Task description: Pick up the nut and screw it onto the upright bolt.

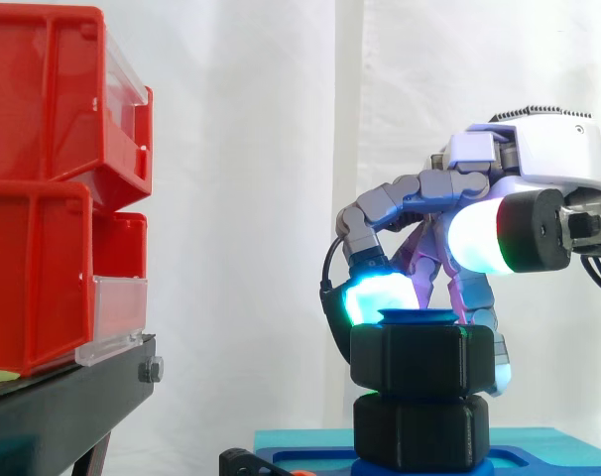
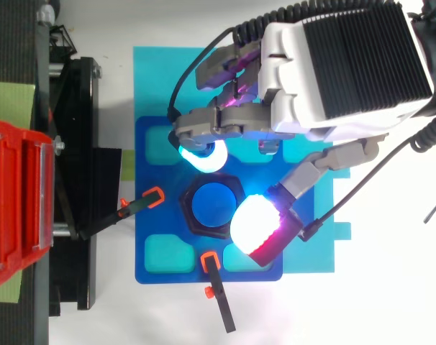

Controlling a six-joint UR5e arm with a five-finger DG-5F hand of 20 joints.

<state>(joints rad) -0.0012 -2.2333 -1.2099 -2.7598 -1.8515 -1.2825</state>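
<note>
The hand (image 1: 539, 159) is off the nut (image 1: 422, 359) on the bolt (image 2: 212, 205) with curled fingers (image 2: 203, 157); the nut looks light, rigid, smooth plastic, best gripped across opposite flats

Both views bright, with even diffuse light. The white curtain (image 1: 241, 198) and white counter (image 2: 362, 302) sit near clipping. Shadows are faint and soft-edged. The robot hand (image 1: 539, 159) pads (image 2: 255, 221) blow out to white at the core with a cyan/magenta rim, and cyan spills onto the blue plate (image 2: 150, 269). The black nut (image 1: 422, 359) reads almost flat black against the curtain. Mild glare on the clear fronts of the 2 red bins (image 1: 43, 198).
</note>
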